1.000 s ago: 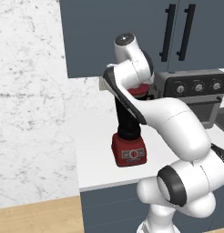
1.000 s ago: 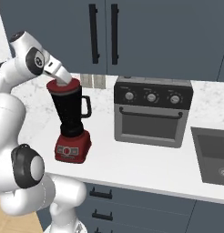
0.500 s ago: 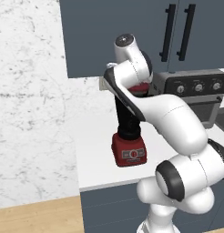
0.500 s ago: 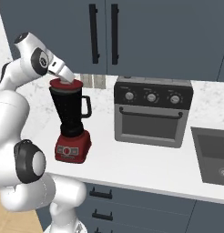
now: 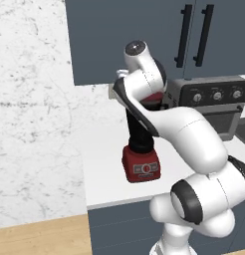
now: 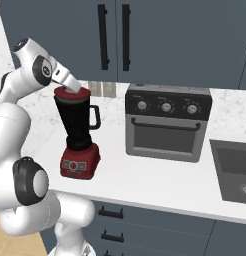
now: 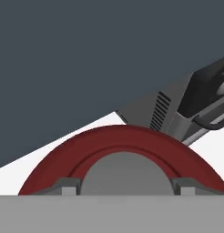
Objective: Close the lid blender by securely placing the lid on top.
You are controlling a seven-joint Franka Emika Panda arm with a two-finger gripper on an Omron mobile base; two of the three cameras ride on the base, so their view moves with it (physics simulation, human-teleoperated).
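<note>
The blender (image 6: 77, 125) stands on the counter: a black tapered jar with a side handle (image 6: 96, 117) on a red base (image 6: 80, 160). A red lid (image 6: 72, 93) with a grey centre knob lies on the jar's mouth. My gripper (image 6: 74, 88) comes down on it at a slant from the left. In the hand view the gripper (image 7: 126, 189) straddles the grey knob, its fingertips (image 7: 68, 185) against either side, inside the lid's red ring (image 7: 123, 136). From the left base view my arm hides most of the jar; the base (image 5: 141, 167) and a bit of lid (image 5: 154, 96) show.
A grey toaster oven (image 6: 167, 125) with three knobs stands just right of the blender. A sink (image 6: 235, 170) is set into the white counter (image 6: 145, 182) at far right. Dark wall cabinets (image 6: 145, 35) hang close above. A white marbled wall (image 5: 30, 124) borders the counter's left end.
Hardly anything differs: the hand has settled slightly lower onto the lid, and the blender has stayed where it was.
</note>
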